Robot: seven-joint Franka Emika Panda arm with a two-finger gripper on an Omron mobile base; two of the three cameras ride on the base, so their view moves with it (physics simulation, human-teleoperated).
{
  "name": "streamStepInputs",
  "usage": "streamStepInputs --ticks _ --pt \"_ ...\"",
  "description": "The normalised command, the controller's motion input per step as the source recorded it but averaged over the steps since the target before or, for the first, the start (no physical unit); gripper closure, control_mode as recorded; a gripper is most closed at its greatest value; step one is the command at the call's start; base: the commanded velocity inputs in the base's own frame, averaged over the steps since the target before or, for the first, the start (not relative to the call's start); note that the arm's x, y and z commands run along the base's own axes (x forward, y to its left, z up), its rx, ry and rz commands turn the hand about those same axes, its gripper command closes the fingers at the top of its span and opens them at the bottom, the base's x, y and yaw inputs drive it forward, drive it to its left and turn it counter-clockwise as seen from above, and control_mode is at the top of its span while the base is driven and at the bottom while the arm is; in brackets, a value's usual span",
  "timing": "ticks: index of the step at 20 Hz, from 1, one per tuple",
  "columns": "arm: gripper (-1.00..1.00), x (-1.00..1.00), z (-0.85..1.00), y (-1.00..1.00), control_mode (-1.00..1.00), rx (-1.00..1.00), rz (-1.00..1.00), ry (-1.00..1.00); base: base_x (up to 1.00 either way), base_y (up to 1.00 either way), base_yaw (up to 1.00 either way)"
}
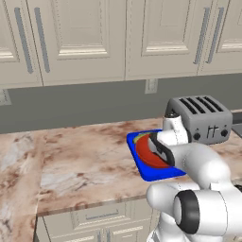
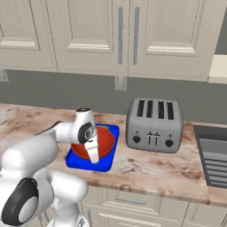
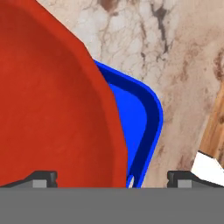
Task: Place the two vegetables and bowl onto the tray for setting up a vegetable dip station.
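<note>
Mottled pink-and-brown marble surface [image 1: 85, 160], glossy and veined, carrying everything below. Boxy brushed-grey four-slot toaster [image 2: 154, 124] stands just beside the tray, on the side nearer the sink. Flat bright blue rectangular tray [image 3: 148, 114] with rounded corners and a low rim, the landmark here, lies near the surface's front edge. Smooth, plain red round bowl [image 2: 105, 141], wide and shallow, sits inside the tray and covers most of its floor, so that step appears done. A yellow-green sliver [image 1: 139, 138] at the tray's back rim may be a vegetable; both vegetables cannot be confirmed. White two-fingered gripper [image 3: 111, 178] hovers over the bowl's rim at a tray corner, dark fingers [image 3: 43, 178] spread wide, gripping nothing.
</note>
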Motion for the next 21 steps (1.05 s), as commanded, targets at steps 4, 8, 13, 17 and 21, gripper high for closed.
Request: streamStepInputs --ticks 4,8,13,17,21 --pt "-1.0 -0.38 0.14 -0.35 -1.0 0.0 0.0 0.0 0.0 0.0 0.0" --pt "-1.0 -0.31 0.43 -0.05 -1.0 0.0 0.0 -0.01 0.0 0.0 0.0" --pt "-1.0 -0.17 0.49 0.04 -1.0 0.0 0.0 0.0 0.0 0.0 0.0" --pt "-1.0 -0.37 0.52 0.0 -1.0 0.0 0.0 0.0 0.0 0.0 0.0" --pt "-1.0 -0.53 0.47 0.0 -1.0 0.0 0.0 0.0 0.0 0.0 0.0"
